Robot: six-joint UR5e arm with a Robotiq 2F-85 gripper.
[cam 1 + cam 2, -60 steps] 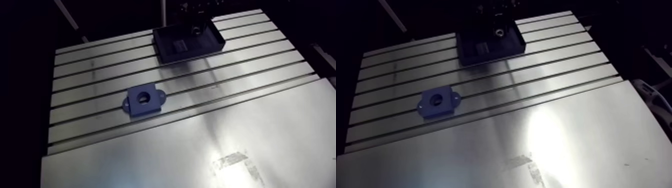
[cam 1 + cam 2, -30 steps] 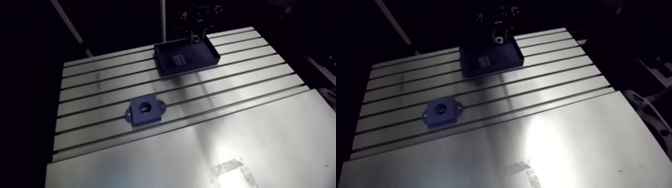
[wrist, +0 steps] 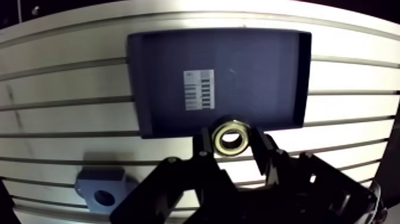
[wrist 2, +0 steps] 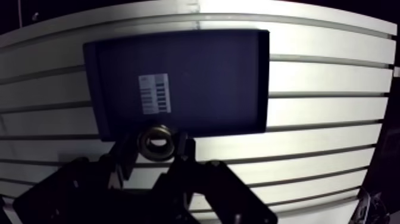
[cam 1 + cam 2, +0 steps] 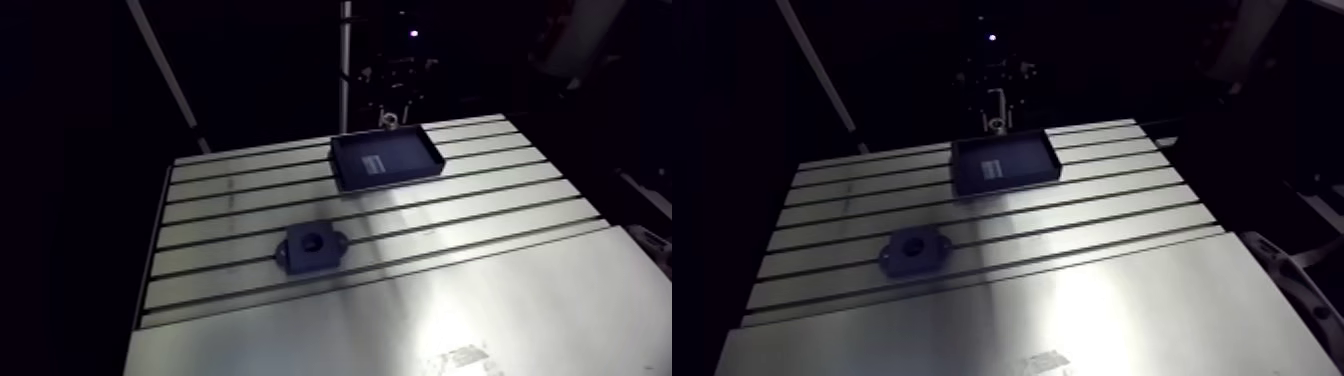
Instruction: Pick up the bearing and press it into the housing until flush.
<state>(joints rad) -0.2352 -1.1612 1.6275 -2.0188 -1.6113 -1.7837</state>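
A metal ring bearing [image 3: 230, 137] is clamped between the two dark fingers of my gripper [image 3: 231, 140], which is shut on it and held high above the table. Under the gripper lies a dark blue tray [image 3: 161, 71] with a white label [image 3: 198, 89] on its floor. The blue housing [image 3: 101, 190], a block with a round bore and side ears, sits on the slotted table off to one side of the tray. In the arm view the gripper [image 5: 388, 118] hangs over the tray's far edge [image 5: 385, 140], and the housing [image 5: 311, 246] lies nearer the camera.
The aluminium table [image 5: 480, 300] has several long slots across its far half and a smooth plate in the near half. A pale grey slanted bar [image 5: 165, 70] and an upright post [image 5: 345, 70] stand behind the table's far edge.
The gripper has risen out of the tray with the bearing between its fingers. The arm camera has lifted and pulled back, so the table looks smaller and lower.
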